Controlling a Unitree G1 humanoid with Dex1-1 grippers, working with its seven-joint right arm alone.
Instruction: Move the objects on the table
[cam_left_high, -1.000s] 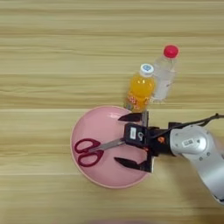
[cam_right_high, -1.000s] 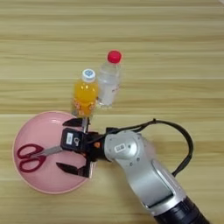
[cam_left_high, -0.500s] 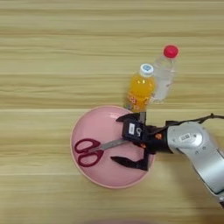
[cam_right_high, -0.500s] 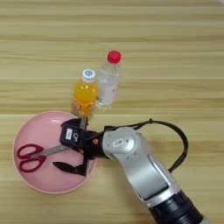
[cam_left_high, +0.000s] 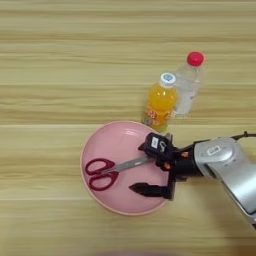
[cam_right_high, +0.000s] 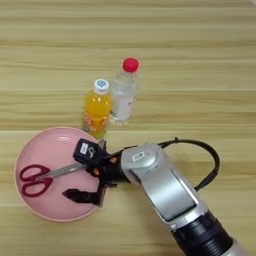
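The wooden bench (cam_left_high: 50, 60) fills the view. The silver arm (cam_right_high: 160, 187) reaches in from the near right and lies low, pointing left over the pink plate (cam_left_high: 107, 142). The plate sits near the middle. The scissors (cam_left_high: 107, 170) lie flat in it, red handles to the left, blades to the right. The tool (cam_left_high: 150, 167) is open, one finger on each side of the blade tips. Just past the plate stand the juice bottle (cam_left_high: 160, 102) and, to its right, touching it, the clear bottle (cam_left_high: 187, 82).
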